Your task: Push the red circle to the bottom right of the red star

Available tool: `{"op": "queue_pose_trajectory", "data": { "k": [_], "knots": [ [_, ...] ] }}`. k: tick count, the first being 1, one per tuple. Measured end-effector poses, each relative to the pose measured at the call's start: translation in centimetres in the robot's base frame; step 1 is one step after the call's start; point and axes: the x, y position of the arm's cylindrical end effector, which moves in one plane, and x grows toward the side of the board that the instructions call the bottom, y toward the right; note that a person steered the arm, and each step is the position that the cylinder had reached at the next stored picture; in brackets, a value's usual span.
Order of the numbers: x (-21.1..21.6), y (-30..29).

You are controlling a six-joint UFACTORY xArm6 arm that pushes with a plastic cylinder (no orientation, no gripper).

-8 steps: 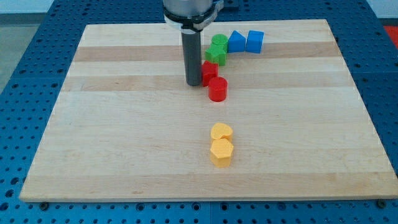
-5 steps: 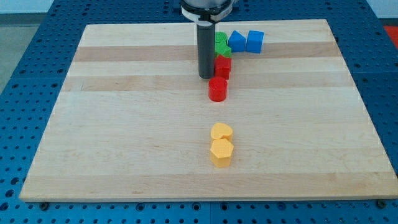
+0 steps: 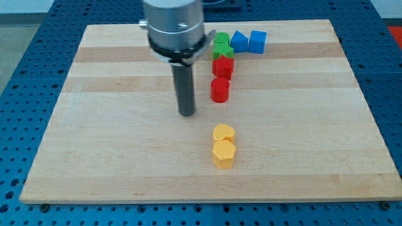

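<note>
The red circle [image 3: 220, 90] stands on the wooden board [image 3: 113, 150], just below the red star [image 3: 222, 66] and almost touching it. My tip [image 3: 187, 113] rests on the board to the left of the red circle and a little lower, with a clear gap between them. The rod rises from it toward the view's top.
Two green blocks [image 3: 221, 46] sit right above the red star. Two blue blocks [image 3: 249, 42] lie to their right near the board's top edge. A yellow heart-like block [image 3: 223, 133] and a yellow hexagon [image 3: 223, 153] touch each other lower down the middle.
My tip pushed the red star up and right against the green blocks, then moved down and left, away from the blocks. The red circle stayed in place.
</note>
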Motion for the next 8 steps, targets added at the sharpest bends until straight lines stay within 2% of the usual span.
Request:
{"op": "queue_pose_trajectory", "data": {
  "k": [1,3,4,6,8],
  "knots": [
    [-0.6,3.0],
    [-2.7,-0.3],
    [-2.8,0.0],
    [-5.0,6.0],
    [-7.2,6.9]
  ]
}}
